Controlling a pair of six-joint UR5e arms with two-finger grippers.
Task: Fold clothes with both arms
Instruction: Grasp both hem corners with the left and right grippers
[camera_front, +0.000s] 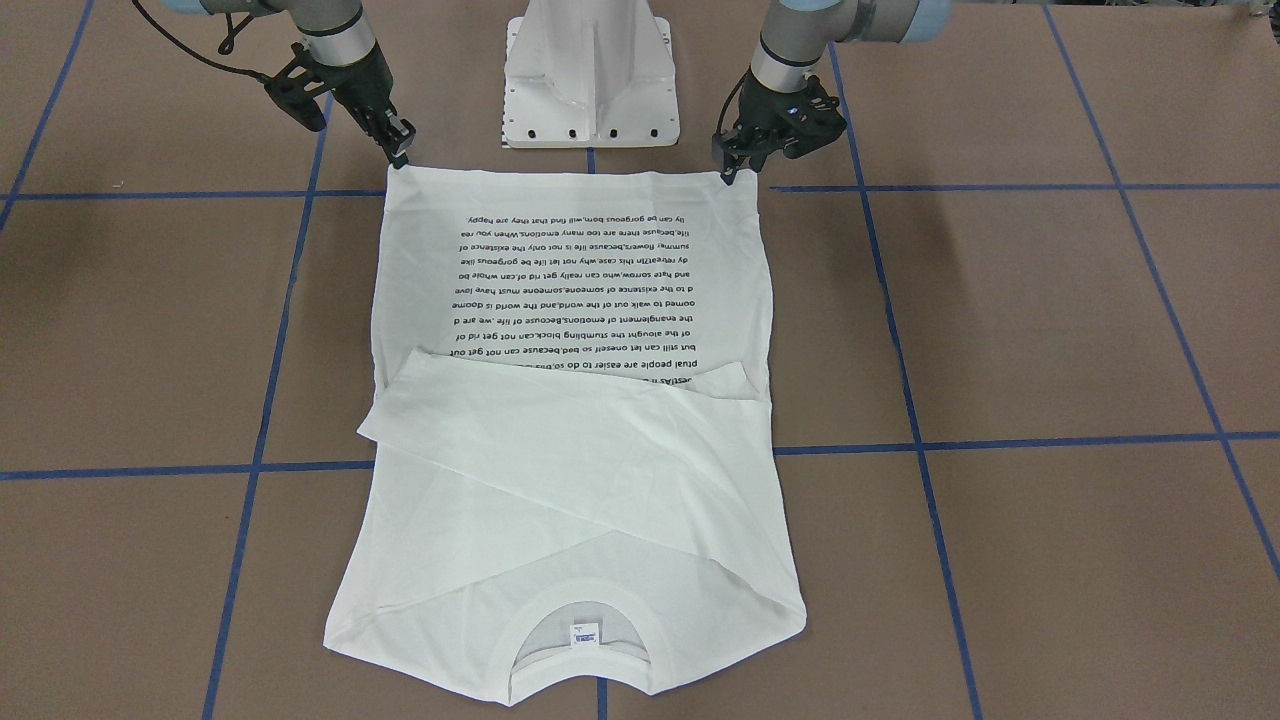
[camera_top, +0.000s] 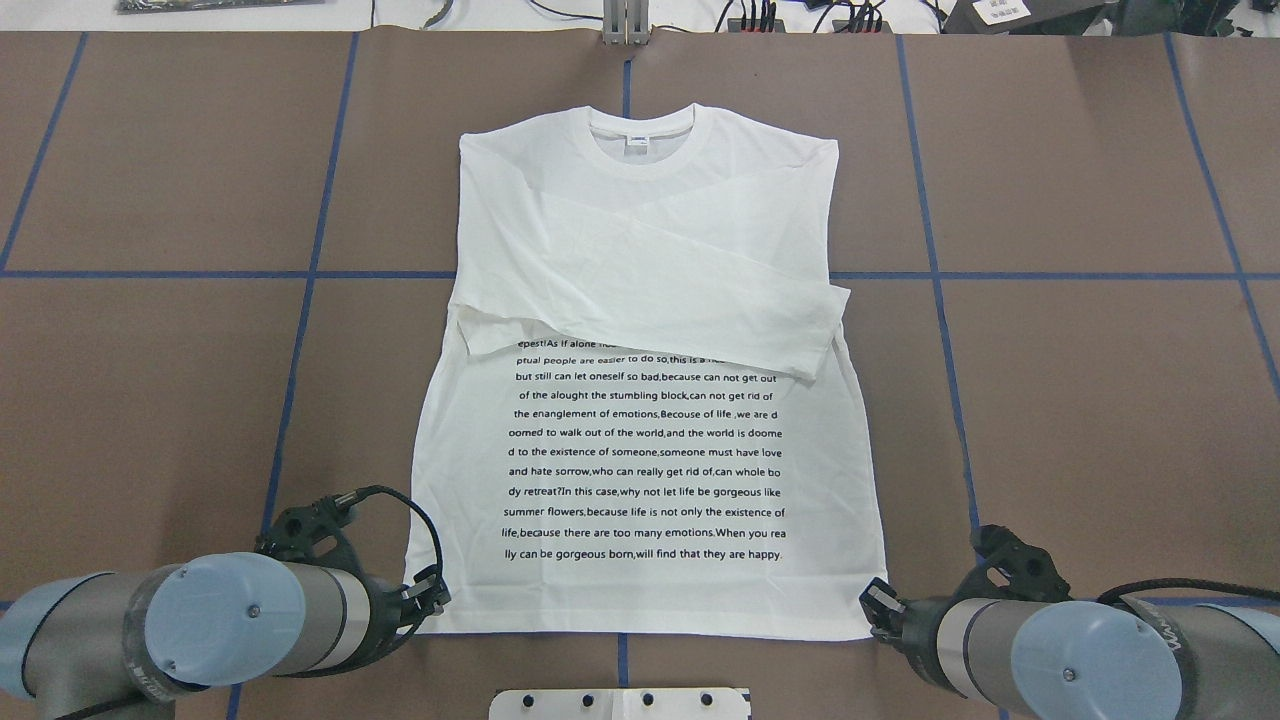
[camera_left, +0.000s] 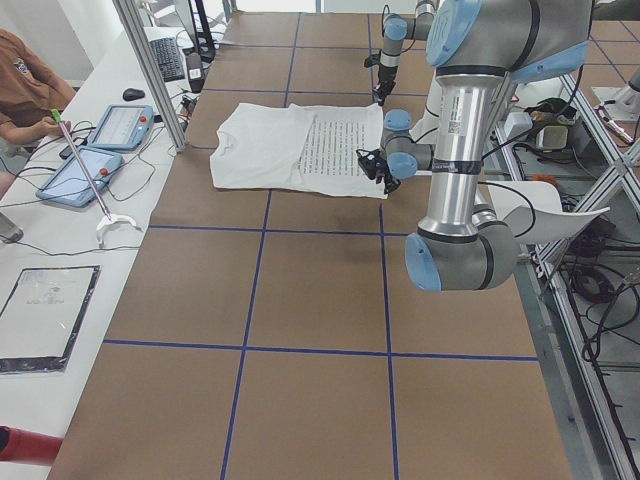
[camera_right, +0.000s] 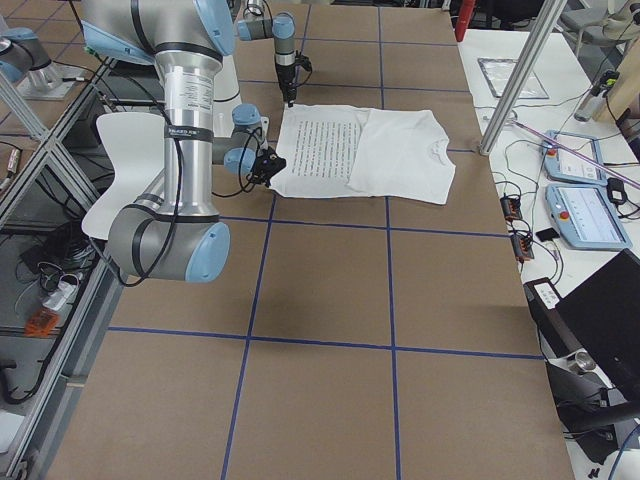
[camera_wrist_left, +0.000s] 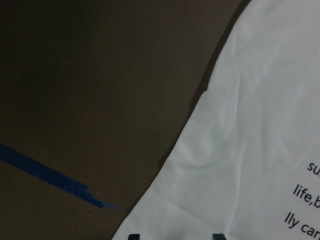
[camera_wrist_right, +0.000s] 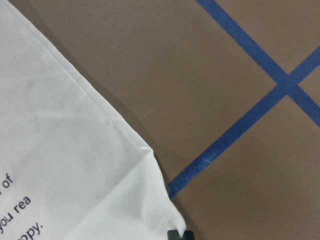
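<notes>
**Item:** white long-sleeved T-shirt (camera_top: 640, 470), one piece.
**Position:** flat on the brown-covered table (camera_top: 150, 400), centred between the two arms and lying across the blue tape lines (camera_top: 200, 274). The hem is nearest the robot and the collar (camera_top: 640, 168) is farthest from it.
**Condition:** printed side up. The lines of black text (camera_top: 645, 452) cover the lower body. Both sleeves (camera_top: 700, 300) are folded inward across the chest and overlap, and the upper one slants down to a cuff near the robot's right side seam. It covers the top rows of print. The neck label (camera_top: 637, 141) shows inside the collar.

**Left gripper** (camera_top: 432, 597): low at the hem corner on the robot's left. In the wrist view its two fingertips (camera_wrist_left: 132, 236) stand spread apart, with white cloth lying between them. The cloth is not clamped.

**Right gripper** (camera_top: 878, 607): low at the opposite hem corner. In the wrist view its fingertips (camera_wrist_right: 173, 234) are pressed close together on the very point of that corner, and the cloth appears pinched there.

**Relation:** each gripper sits at one end of the hem, and the shirt's body stretches away from both toward the far table edge.

**Fixtures:** white pedestal base (camera_front: 590, 80), just behind the middle of the hem and not touching it.
</notes>
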